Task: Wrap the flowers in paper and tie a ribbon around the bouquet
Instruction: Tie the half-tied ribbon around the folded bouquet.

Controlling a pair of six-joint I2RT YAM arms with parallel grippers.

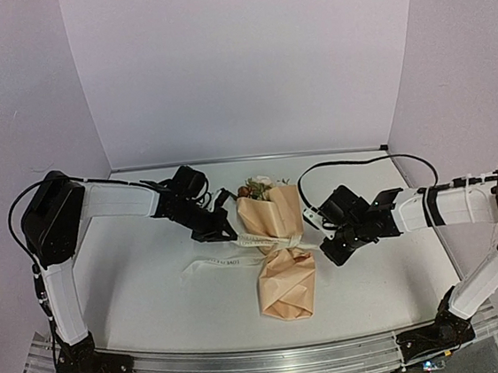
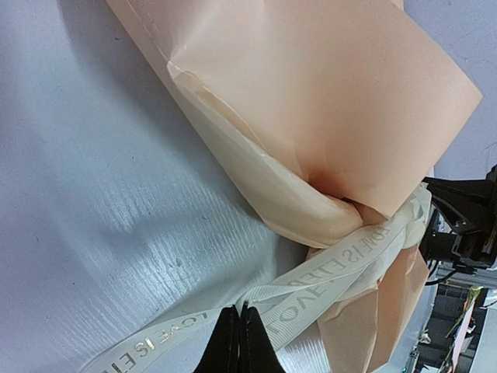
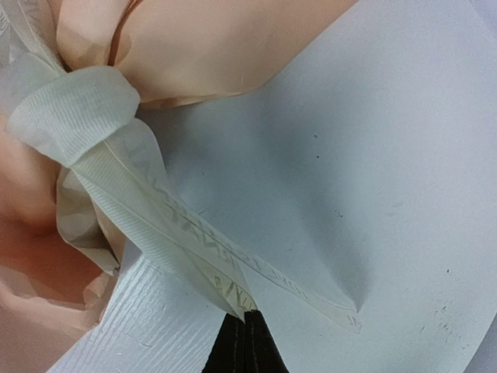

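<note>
Left gripper point(image 2: 239, 309) and right gripper point(image 3: 247, 317) each clamped on ribbon point(image 2: 326, 272) loop, knot point(image 3: 78, 109) at bouquet point(image 1: 284, 267) waist. Best pull: outward, even, low, sparing paper point(image 2: 311, 93).

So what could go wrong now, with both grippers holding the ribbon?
1. The left gripper seems to pinch only the edge of the ribbon, so it may slip out.
2. Uneven pulling by the right gripper could drag the bouquet sideways or crush its paper at the knot.

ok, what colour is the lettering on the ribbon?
Gold, on a cream-white ribbon; clearest in the left wrist view.
</note>
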